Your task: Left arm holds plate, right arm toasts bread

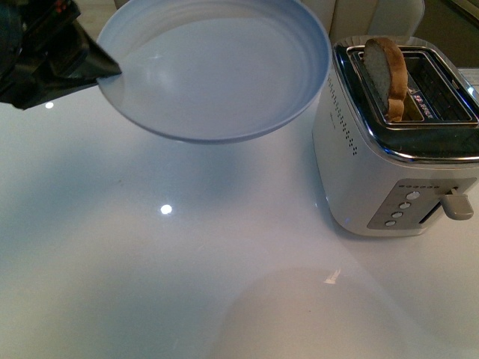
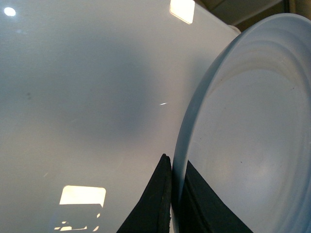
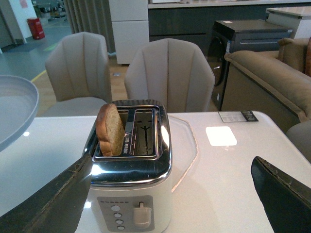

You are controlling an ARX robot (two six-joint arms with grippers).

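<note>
Nearest: glossy white table (image 1: 150, 284), bare here apart from lamp glare.

Just above it, lifted clear of the surface: the plate (image 1: 224, 71), empty, tipped slightly toward the camera. Pinched at the rim by the left gripper (image 2: 175, 162), one dark finger on each face, nothing else supporting it. Hangs just beside the toaster (image 1: 374, 179), apparently without touching.

Further on, in the toaster slot nearer the plate: the bread (image 1: 387, 75), leaning, most of the slice standing proud of the chrome top. Lever (image 1: 456, 203) apparently up.

Facing the toaster from the lever side: the right gripper (image 3: 171, 160), spread wide, holding nothing, short of the bread.

Beyond, pale chairs (image 3: 167, 73) at the far edge of the table.

Likely trouble from here:
- Thin hold on the rim alone, so a risk of swinging or slipping under an off-centre slice or a knock from the right arm.
- Leaning, soft slice, easy to crush or tip back into the slot if closed on too hard or too low.
- Could catch the chrome top on the way in and shove the toaster.
- Could drop the slice between plate and toaster.
</note>
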